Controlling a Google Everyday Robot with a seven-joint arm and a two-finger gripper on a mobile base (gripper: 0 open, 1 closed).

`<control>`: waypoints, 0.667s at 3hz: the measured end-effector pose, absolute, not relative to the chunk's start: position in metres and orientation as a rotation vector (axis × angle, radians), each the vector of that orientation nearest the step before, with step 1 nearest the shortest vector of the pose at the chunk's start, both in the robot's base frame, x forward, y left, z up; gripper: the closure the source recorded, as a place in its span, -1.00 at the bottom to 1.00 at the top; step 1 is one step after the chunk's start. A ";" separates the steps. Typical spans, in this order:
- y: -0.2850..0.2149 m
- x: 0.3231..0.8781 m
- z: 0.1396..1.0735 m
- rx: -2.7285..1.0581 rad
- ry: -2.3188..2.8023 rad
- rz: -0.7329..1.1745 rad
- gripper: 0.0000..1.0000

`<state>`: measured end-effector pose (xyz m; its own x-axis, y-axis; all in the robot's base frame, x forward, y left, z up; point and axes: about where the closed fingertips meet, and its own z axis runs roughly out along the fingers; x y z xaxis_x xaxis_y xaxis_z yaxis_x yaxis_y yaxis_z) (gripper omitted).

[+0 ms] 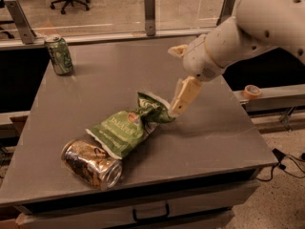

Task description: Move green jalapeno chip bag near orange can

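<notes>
The green jalapeno chip bag lies flat on the grey table, slanting from upper right to lower left. Its lower left end rests against the orange can, which lies on its side near the table's front left edge. My gripper is just right of the bag's upper right end, with its fingers spread wide. The lower finger points down, and its tip is at the bag's crinkled end. The upper finger is well clear of the bag. The gripper holds nothing.
A green can with pale markings stands upright at the table's back left corner. A glass barrier with metal posts runs along the back edge. A roll of tape sits on a ledge at the right.
</notes>
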<state>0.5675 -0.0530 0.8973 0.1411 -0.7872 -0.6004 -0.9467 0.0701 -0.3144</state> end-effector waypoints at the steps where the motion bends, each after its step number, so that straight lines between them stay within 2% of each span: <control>1: -0.122 0.608 0.930 -1.569 1.732 0.237 -1.00; 2: -0.195 0.632 1.004 -1.355 1.730 0.100 -1.00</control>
